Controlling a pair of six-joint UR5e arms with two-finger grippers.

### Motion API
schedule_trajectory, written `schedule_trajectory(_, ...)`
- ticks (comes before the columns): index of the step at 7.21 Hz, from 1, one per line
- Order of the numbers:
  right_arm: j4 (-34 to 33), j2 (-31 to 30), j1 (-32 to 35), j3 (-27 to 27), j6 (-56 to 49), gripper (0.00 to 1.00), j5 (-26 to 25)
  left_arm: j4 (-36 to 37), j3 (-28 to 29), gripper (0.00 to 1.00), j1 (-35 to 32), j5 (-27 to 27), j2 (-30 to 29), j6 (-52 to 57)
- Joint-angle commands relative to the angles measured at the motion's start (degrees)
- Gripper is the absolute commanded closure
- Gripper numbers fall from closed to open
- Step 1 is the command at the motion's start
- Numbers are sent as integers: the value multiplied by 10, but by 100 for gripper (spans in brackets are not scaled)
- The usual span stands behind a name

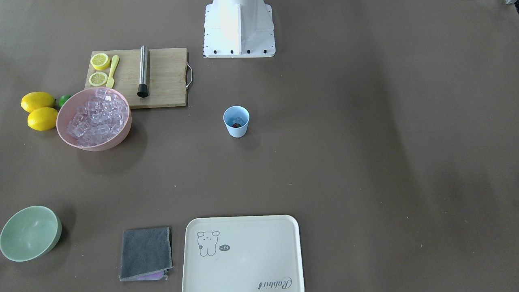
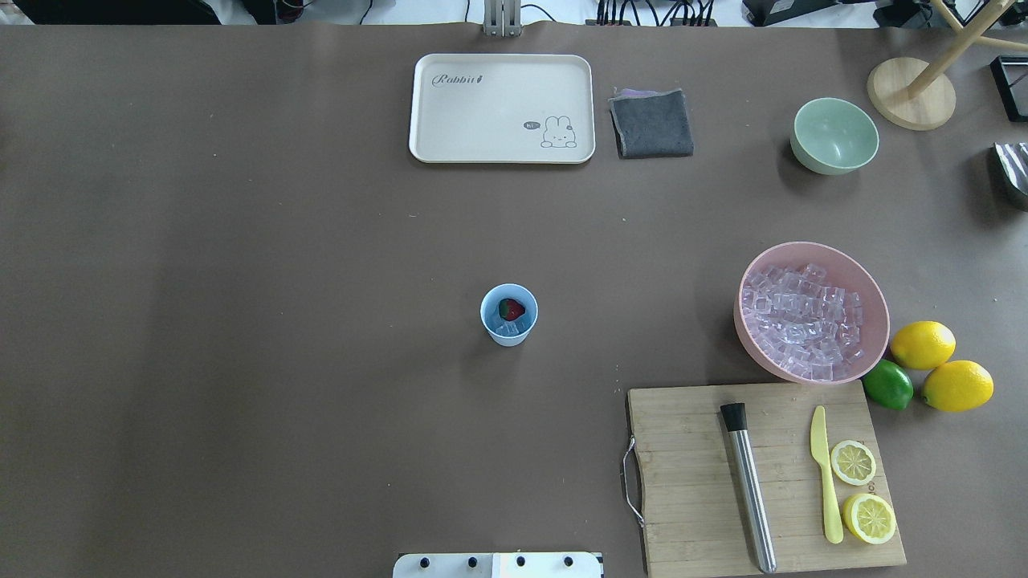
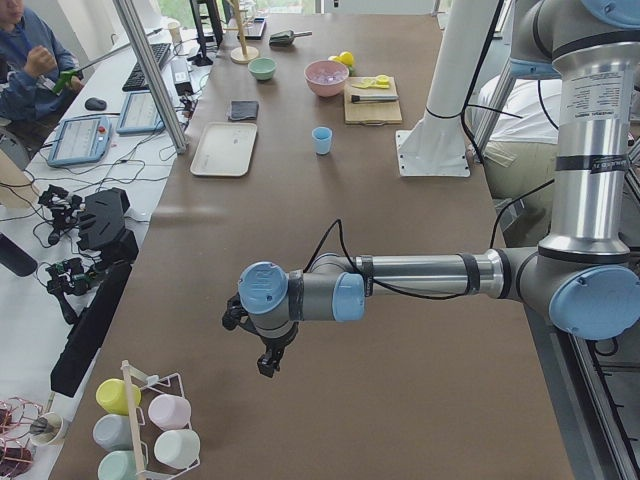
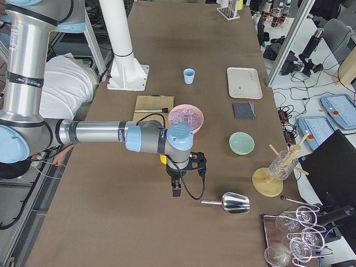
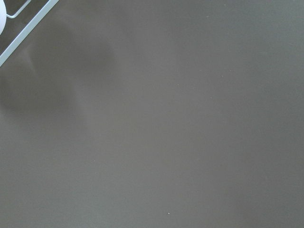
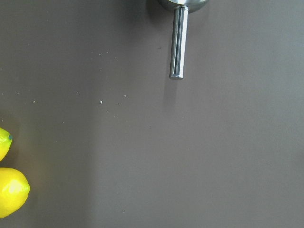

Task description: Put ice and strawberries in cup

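The light-blue cup [image 2: 509,315] stands upright mid-table, also in the front view [image 1: 236,121]. Inside it lie the red strawberry [image 2: 511,308] and a clear ice cube [image 2: 509,327]. Many more ice cubes [image 2: 803,321] fill the pink bowl [image 2: 871,293]. My left gripper [image 3: 268,365] hangs over bare table far from the cup, seen only in the left side view; it is open. My right gripper [image 4: 176,191] hangs beyond the pink bowl near a metal scoop, seen only in the right side view; it is open.
A cutting board [image 2: 691,482] holds a steel muddler [image 2: 748,486], yellow knife [image 2: 823,470] and lemon slices [image 2: 853,462]. Two lemons [image 2: 923,343] and a lime [image 2: 887,384] lie by the pink bowl. A green bowl [image 2: 835,135], grey cloth [image 2: 652,123], tray [image 2: 450,120] and metal scoop [image 4: 233,203] are farther off.
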Motion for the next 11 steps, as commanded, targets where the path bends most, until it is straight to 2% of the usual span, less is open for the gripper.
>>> schedule_trajectory(1, 0, -1, 0, -3, 1, 0, 12, -1, 4, 2, -11, 0, 0, 0)
schedule_trajectory(4, 1, -7, 0, -2, 1, 0, 12, -1, 4, 2, -13, -1, 0, 0)
schedule_trajectory(7, 0, -7, 0, -3, 2, 0, 36, -1, 0, 2, -14, -1, -1, -1)
schedule_trajectory(11, 1, -7, 0, -3, 1, 0, 36, -1, 0, 2, -22, -1, -1, 0)
